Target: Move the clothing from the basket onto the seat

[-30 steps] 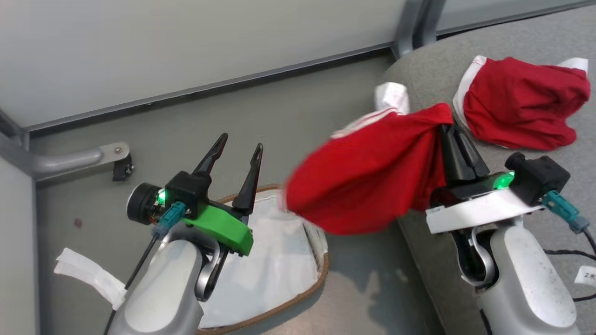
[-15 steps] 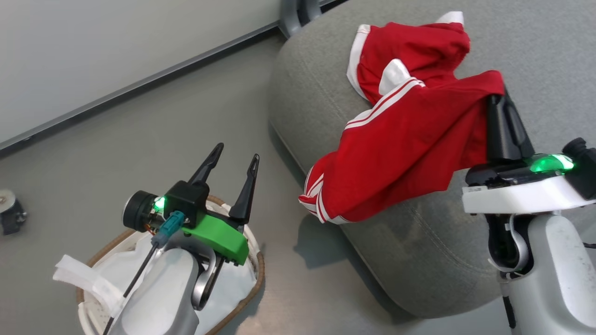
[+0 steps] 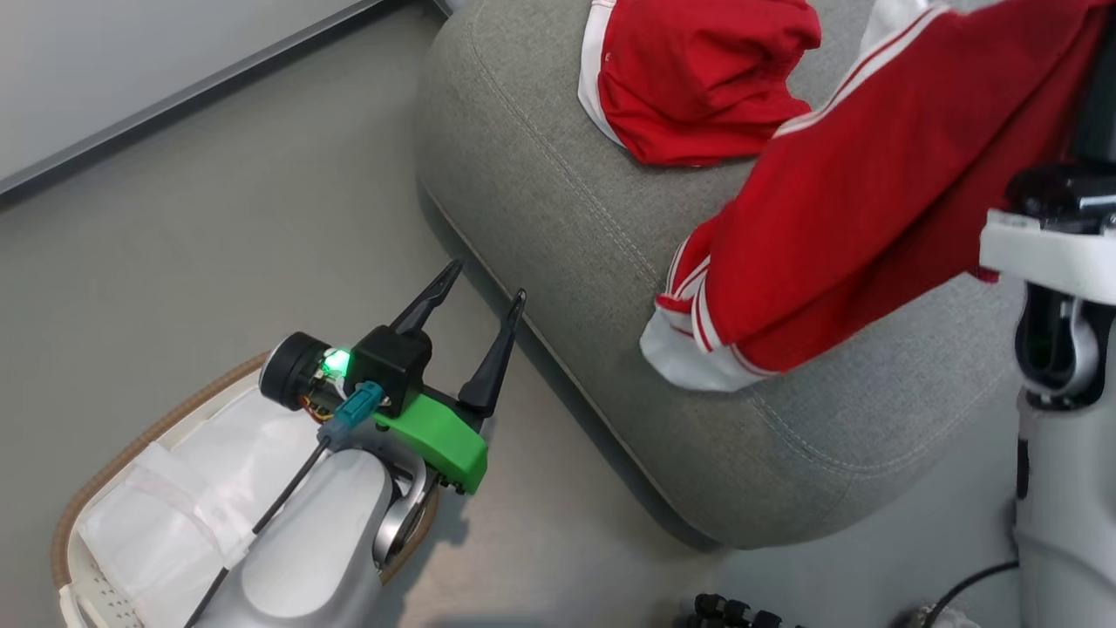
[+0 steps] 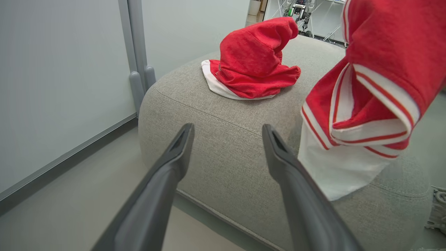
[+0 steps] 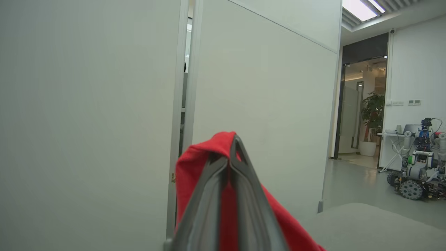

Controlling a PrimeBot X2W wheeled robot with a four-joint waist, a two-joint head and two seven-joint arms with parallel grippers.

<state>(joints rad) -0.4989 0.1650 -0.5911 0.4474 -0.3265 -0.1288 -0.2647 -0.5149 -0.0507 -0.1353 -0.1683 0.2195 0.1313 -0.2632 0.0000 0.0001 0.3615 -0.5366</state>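
Observation:
A red garment with white stripes [image 3: 872, 201] hangs over the grey seat [image 3: 558, 218], its white-trimmed hem [image 4: 348, 146] dangling just above the cushion's front. My right gripper [image 5: 231, 146] is shut on its upper end, the fingers pinching red cloth [image 5: 209, 157]. A second red piece of clothing [image 3: 697, 78] lies crumpled on the seat's far part [image 4: 251, 62]. My left gripper [image 3: 484, 292] stands open and empty above the floor beside the seat's left edge [image 4: 226, 130]. The white basket [image 3: 96, 488] with its brown rim sits at lower left, holding a white liner [image 3: 200, 488].
Pale wall panels [image 3: 131, 61] run along the far side of the grey floor. A dark cable [image 3: 968, 584] lies on the floor at the lower right. Another wheeled robot [image 5: 418, 174] stands in the room beyond the seat.
The head camera has swung right, so the seat now sits in the middle and the basket at lower left. The right gripper has carried the striped garment further over the seat. The left gripper stays open.

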